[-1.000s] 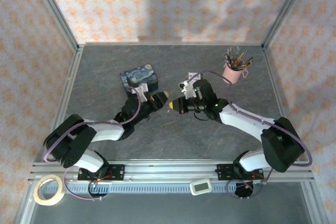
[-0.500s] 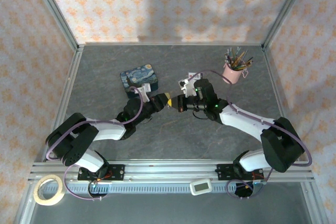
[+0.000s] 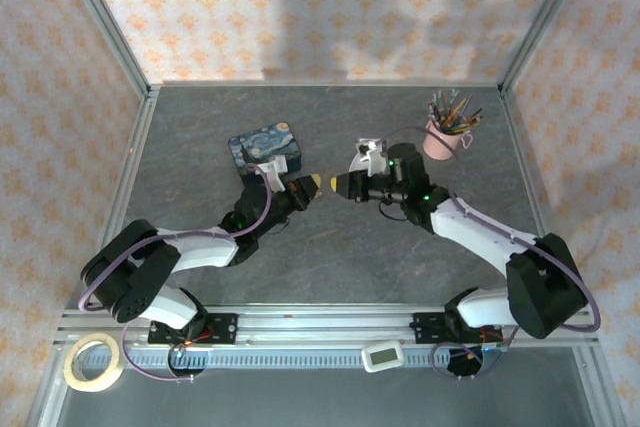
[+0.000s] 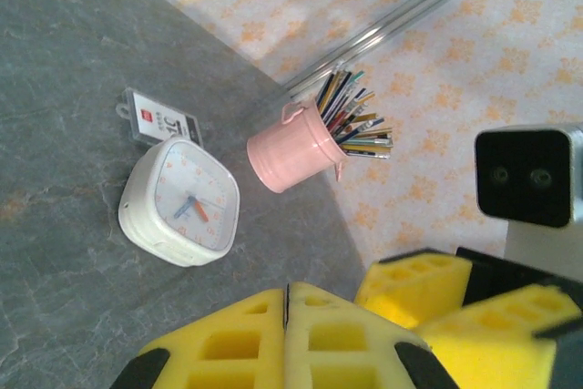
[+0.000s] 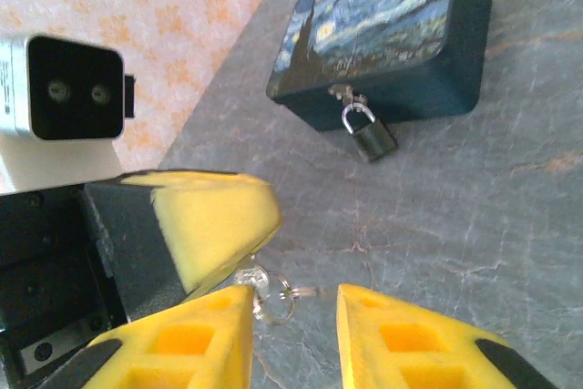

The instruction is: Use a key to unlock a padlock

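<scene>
Left pincer (image 4: 286, 305) pinches the key (image 5: 261, 287), right pincer (image 5: 293, 305) stands spread, and the card (image 4: 160, 120) carries print too blurred to read.

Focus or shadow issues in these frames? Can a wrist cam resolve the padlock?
Top external: even light, soft shadows on the back wall, no glare. Left wrist: yellow pads of the left gripper blurred close to the lens; clock and pink pail sharp. Right wrist: yes, padlock on the blue tin is crisp; key at the left gripper's tip slightly soft.
</scene>
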### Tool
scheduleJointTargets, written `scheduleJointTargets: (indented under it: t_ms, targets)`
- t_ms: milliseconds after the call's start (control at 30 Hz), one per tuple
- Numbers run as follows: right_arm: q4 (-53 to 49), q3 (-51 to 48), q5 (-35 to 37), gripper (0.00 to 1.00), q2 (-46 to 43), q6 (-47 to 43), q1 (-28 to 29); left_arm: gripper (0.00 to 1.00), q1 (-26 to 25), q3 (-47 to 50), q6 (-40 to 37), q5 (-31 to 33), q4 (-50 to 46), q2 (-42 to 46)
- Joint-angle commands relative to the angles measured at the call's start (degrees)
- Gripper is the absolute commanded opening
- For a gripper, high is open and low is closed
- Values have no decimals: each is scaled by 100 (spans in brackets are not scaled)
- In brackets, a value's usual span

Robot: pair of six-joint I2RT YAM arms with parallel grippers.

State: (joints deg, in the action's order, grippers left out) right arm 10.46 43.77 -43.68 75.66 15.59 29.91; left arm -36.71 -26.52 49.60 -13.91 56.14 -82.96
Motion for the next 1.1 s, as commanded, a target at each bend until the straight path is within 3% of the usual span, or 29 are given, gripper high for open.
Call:
scheduleJointTargets:
  t_ms: [0,233,733,1067]
  targets:
    - [423,49,-562,30,-76,23,-37,0,23,-166,-403,20,57,210]
    - [1595,-235,-1274,31,178,647,-29,0,23,-72,-270,-403,808,182]
    - [2341,-595,-1415,35,291,983,76,0,22,-37,157,-645,1501,-83]
    - [2720,-624,-1443,30,413,1203,89,0,18,-6,276,-723,1750,-181]
